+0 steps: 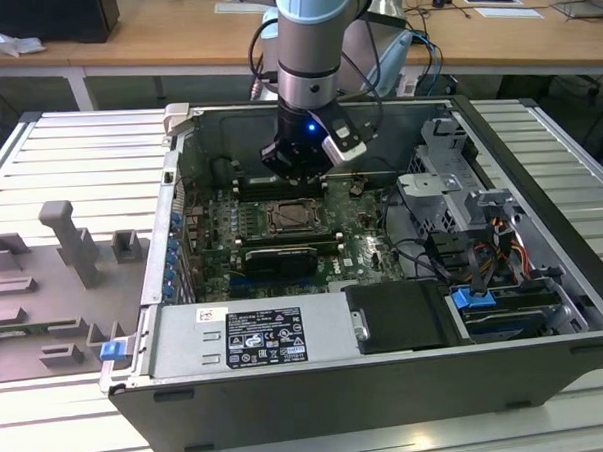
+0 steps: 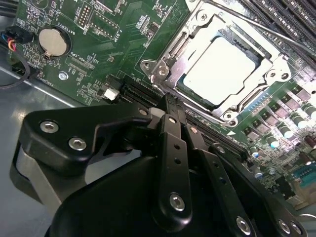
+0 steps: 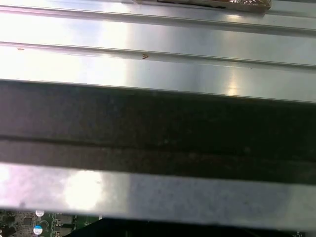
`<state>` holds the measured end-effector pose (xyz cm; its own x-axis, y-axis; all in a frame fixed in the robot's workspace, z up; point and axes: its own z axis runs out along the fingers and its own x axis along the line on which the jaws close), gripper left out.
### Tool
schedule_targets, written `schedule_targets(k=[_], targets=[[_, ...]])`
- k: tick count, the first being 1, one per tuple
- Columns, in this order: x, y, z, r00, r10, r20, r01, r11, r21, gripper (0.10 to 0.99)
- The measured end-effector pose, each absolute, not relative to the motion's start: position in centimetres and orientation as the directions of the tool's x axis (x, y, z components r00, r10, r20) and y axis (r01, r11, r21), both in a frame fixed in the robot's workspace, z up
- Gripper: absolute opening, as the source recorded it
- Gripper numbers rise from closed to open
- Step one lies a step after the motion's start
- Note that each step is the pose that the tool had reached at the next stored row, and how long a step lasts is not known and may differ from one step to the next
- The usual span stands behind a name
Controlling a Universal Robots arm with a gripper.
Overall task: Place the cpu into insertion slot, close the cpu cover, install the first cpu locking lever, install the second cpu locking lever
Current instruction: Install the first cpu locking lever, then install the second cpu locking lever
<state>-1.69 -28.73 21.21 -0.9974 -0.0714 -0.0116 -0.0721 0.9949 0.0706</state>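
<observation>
Cpu (image 2: 220,69) sits seated in the insertion slot (image 2: 174,59) on the green motherboard (image 2: 98,44). Cpu cover (image 2: 197,37) lies closed around it. Locking levers: state unclear. Gripper (image 2: 170,101) hovers just beside the socket, jaws closed together, holding nothing.

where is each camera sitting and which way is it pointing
Exterior view: off the arm, above the open computer case, looking down into it; the arm and gripper hang over the motherboard.
Second wrist view: on the wrist, looking past the gripper at the cpu under its cover.
First wrist view: on the wrist, facing a metal case wall.
Shared: exterior and second wrist views both show the cpu.
</observation>
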Motion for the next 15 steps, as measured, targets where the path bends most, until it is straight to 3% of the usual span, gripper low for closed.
schedule_targets(k=[15], targets=[[-1.69, -29.31, 21.21, -0.997, -0.071, -0.012, -0.072, 0.995, 0.071, 0.106]])
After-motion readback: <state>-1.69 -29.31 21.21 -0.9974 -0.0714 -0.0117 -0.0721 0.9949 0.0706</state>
